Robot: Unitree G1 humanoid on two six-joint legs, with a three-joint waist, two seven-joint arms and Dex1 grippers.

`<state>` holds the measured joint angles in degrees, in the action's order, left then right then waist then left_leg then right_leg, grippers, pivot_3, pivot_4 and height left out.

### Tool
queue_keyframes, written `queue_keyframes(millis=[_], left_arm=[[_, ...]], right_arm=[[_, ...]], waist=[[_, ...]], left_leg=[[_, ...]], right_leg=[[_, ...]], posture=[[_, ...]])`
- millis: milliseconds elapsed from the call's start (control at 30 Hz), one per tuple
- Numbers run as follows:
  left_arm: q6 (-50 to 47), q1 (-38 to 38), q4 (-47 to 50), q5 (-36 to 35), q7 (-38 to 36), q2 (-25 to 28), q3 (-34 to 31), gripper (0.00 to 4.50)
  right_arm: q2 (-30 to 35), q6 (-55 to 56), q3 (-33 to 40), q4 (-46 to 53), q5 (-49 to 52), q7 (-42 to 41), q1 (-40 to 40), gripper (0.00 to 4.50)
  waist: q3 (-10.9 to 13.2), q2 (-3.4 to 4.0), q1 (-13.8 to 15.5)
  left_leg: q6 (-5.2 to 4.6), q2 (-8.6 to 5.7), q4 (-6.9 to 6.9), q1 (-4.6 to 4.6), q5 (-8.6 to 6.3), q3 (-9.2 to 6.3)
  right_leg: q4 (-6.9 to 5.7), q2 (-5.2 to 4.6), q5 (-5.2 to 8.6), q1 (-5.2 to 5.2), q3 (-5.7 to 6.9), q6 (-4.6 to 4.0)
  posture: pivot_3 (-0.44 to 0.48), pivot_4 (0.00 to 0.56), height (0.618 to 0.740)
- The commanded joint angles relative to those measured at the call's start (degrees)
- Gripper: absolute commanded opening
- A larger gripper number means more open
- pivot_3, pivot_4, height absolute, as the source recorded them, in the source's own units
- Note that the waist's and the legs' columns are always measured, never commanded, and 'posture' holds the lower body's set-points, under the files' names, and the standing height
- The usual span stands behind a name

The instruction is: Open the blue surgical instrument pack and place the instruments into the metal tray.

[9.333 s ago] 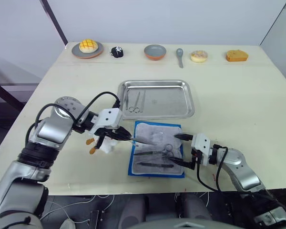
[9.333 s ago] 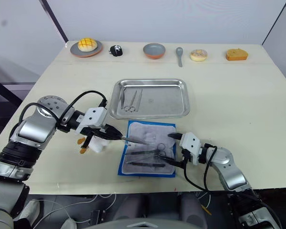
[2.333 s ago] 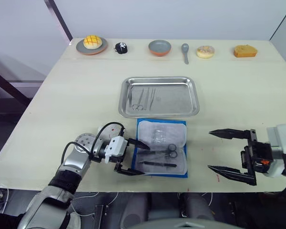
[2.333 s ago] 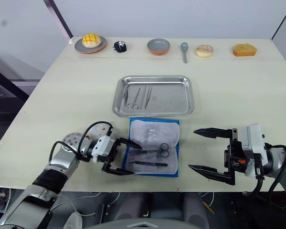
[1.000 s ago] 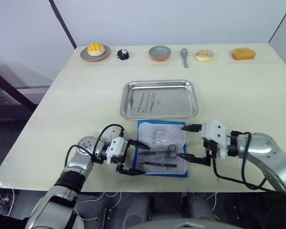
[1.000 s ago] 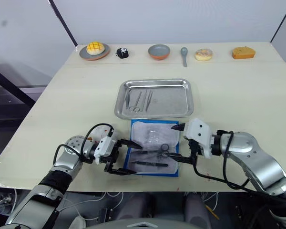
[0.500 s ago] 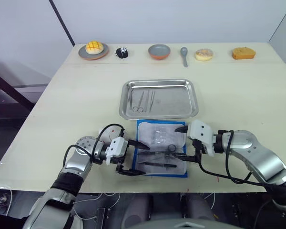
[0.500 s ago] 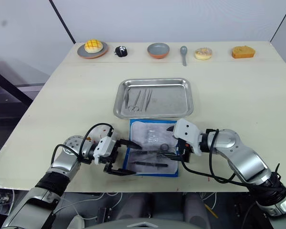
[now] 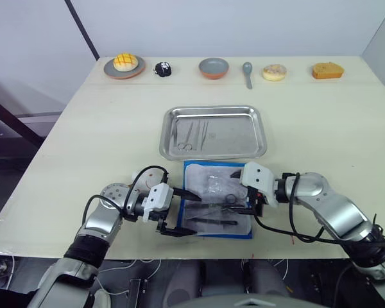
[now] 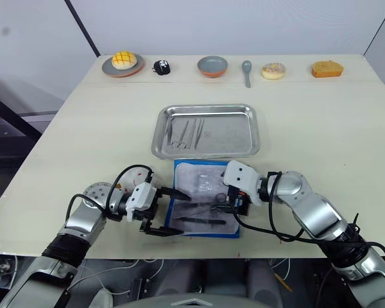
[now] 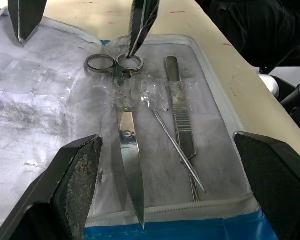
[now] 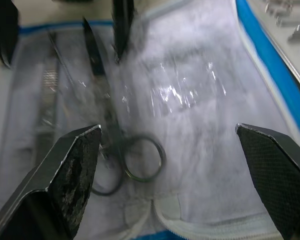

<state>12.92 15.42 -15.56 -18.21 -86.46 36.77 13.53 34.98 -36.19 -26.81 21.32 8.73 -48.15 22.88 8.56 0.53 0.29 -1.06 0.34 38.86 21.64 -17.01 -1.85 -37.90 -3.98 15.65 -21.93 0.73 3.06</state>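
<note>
Both grippers, left (image 9: 180,212) & right (image 9: 242,192), jaws apart, flank the scissors (image 11: 122,125) on the open blue pack (image 9: 194,230), tray (image 9: 256,136) at 12 o'clock.

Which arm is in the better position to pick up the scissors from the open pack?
The right. Its gripper hangs open directly over the scissors' ring handles, while the left gripper waits at the blue surgical instrument pack's left edge.

Pale surface (image 9: 321,122) against a plain wall

A cream-coloured surface fills the scene; a pale grey-white wall (image 9: 244,25) rises behind its far edge, a dark slanted bar (image 9: 82,29) crossing near the far-left corner.
</note>
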Motion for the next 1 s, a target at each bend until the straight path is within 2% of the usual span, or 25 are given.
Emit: queue_keyframes(millis=[33,333,433,567,600,633,1000], left_arm=[[-1.5,-1.2,-1.0,2.2,-0.3,0.5,1.1,4.44],[-1.8,-1.5,-0.6,2.3,0.0,0.5,1.1,4.44],[-2.0,-1.7,-0.2,2.2,0.1,0.4,1.1,4.5],[-2.0,-1.8,-0.1,2.2,0.2,0.3,1.0,4.5],[-2.0,-1.9,-0.1,2.3,0.2,0.3,1.0,4.5],[-2.1,-1.9,-0.1,2.3,0.3,0.3,0.9,4.5],[-2.3,-1.9,-0.1,2.3,0.3,0.1,0.9,4.5]], right_arm=[[-1.1,-1.5,-1.2,1.0,-1.1,0.0,1.4,4.5],[-1.5,-3.2,-4.0,0.1,-4.4,-0.8,2.1,4.5],[-1.1,-2.9,-4.6,0.0,-4.8,-1.5,2.4,3.18],[-1.0,-2.9,-4.8,0.3,-4.9,-2.4,2.4,1.05],[-0.9,-2.9,-4.8,0.4,-5.0,-2.6,2.4,0.4],[-0.9,-3.0,-4.9,0.5,-5.0,-2.8,2.3,0.16],[-0.6,-5.0,-4.6,3.4,-4.4,-4.1,3.4,0.06]], waist=[[0.0,0.0,-0.1],[0.0,0.0,-0.3],[0.0,0.0,-0.4],[0.0,0.0,-0.6],[0.0,0.0,-0.6],[0.0,-0.01,-0.7],[0.0,-0.02,-0.7]], left_leg=[[0.0,0.0,0.0,0.0,0.0,0.0],[0.0,0.0,0.0,0.0,0.0,-0.02],[0.0,0.0,0.0,-0.01,0.0,-0.03],[0.0,0.0,0.0,0.0,0.0,-0.03],[0.0,0.0,0.0,0.0,0.0,-0.03],[0.0,0.0,0.0,0.0,0.0,-0.04],[0.0,-0.01,0.0,0.0,0.0,-0.06]], right_leg=[[0.0,0.0,0.0,0.0,0.0,0.0],[-0.01,0.0,0.0,0.0,0.01,0.0],[-0.01,0.0,0.0,0.0,0.02,0.0],[-0.01,-0.01,0.0,0.0,0.02,0.0],[-0.01,0.0,0.0,0.0,0.02,0.0],[-0.02,0.0,0.0,0.0,0.03,0.0],[-0.01,-0.02,0.0,0.0,0.04,0.0]], posture=[[0.0,0.15,0.732],[0.0,0.15,0.732],[0.0,0.15,0.732],[0.0,0.15,0.732],[0.0,0.15,0.732],[0.0,0.15,0.732],[0.0,0.15,0.732]])
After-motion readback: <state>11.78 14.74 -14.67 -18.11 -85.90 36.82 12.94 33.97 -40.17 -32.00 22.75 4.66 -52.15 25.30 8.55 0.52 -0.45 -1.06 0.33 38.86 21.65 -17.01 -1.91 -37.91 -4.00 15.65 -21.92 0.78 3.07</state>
